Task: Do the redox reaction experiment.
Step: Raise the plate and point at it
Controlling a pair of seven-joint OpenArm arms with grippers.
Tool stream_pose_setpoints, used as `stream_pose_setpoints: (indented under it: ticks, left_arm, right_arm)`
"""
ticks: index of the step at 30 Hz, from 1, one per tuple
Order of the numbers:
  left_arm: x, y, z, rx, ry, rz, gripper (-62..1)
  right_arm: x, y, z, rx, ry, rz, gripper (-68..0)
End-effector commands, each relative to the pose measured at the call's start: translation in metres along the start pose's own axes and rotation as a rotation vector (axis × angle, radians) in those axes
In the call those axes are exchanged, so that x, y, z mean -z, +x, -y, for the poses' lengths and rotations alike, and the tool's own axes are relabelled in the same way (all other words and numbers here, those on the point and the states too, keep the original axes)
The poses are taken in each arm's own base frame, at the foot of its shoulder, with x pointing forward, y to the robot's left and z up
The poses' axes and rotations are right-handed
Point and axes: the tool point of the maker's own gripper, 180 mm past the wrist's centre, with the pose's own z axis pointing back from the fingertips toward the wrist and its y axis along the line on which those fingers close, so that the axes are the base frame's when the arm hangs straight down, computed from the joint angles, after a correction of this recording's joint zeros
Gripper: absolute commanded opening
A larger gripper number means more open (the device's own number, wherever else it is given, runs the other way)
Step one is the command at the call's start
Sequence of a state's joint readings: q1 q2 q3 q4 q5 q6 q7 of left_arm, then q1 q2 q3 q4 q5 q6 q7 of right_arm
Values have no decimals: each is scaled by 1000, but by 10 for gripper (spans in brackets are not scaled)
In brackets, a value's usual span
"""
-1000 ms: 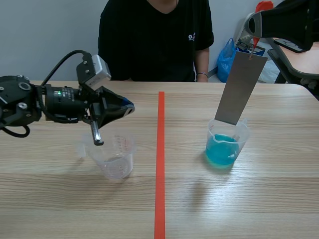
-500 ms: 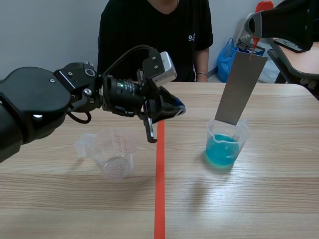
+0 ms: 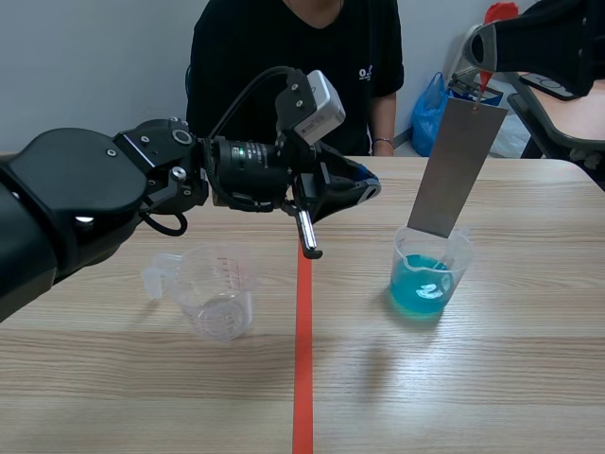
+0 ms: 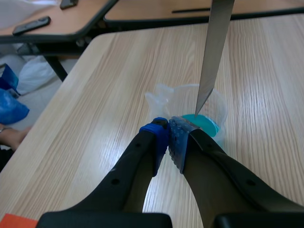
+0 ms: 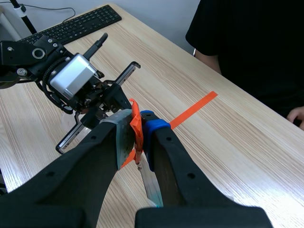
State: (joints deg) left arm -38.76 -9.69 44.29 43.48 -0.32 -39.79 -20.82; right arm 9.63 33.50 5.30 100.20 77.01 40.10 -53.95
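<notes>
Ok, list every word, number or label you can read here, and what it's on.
White print on the person's black shirt: too small to read.
Scale marks on the empty clear cup: too blurred to read.
Key legends on the keyboard: too small to read.
No other text shows.

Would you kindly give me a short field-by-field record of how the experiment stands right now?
blue beaker: right of tape line, holds blue liquid
empty beaker: clear, left of tape line
strip: grey metal, tilted, lower end inside blue beaker's rim
right gripper: raised, shut on strip's orange tab
left gripper: fingers shut, in the air between the beakers, pointing toward blue beaker
person: seated across table
</notes>
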Motion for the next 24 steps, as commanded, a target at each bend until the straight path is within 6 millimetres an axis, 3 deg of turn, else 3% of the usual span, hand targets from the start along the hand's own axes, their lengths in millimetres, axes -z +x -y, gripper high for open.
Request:
stream_pose_setpoints:
  ticks: [1, 24]
  left_arm:
    - [2, 12, -2, 5, 3, 40, -567]
    - [3, 7, 3, -5, -2, 31, -567]
  right_arm:
    - [-6, 15, 2, -18, -6, 43, -660]
    - [-6, 15, 2, -18, -6, 43, -660]
